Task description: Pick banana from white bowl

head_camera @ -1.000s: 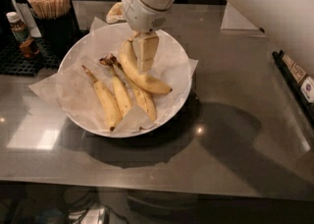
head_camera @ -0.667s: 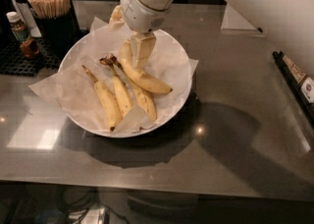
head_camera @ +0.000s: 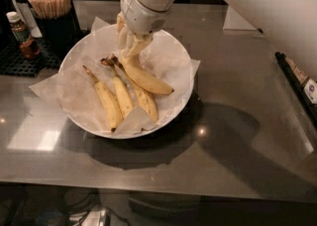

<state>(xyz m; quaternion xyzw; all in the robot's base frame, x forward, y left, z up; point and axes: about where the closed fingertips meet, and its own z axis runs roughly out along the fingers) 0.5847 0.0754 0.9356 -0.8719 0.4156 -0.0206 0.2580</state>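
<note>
The white bowl point(head_camera: 171, 46), lined with crinkled white paper, sits on the dark counter and holds several bananas. The banana point(head_camera: 147, 80) with the yellowish stem and small dark tip lies at the upper right of the group, slanting down to the right. My gripper point(head_camera: 130, 42) hangs from the white arm and reaches down into the bowl, right over that banana's stem end and touching or nearly touching it. Two bananas joined at one dark stem point(head_camera: 130, 97) lie just below it. A single banana with a thin straight stem point(head_camera: 106, 102) lies furthest left.
A dark holder of wooden sticks point(head_camera: 52, 3) and a small sauce bottle point(head_camera: 22, 34) stand on a black mat at the back left. A white paper point(head_camera: 240, 19) lies at the back right. A dark object point(head_camera: 299, 79) lies along the right edge.
The gripper has shifted a little to the left and lower, toward the banana's stem end. The bananas lie as before.
</note>
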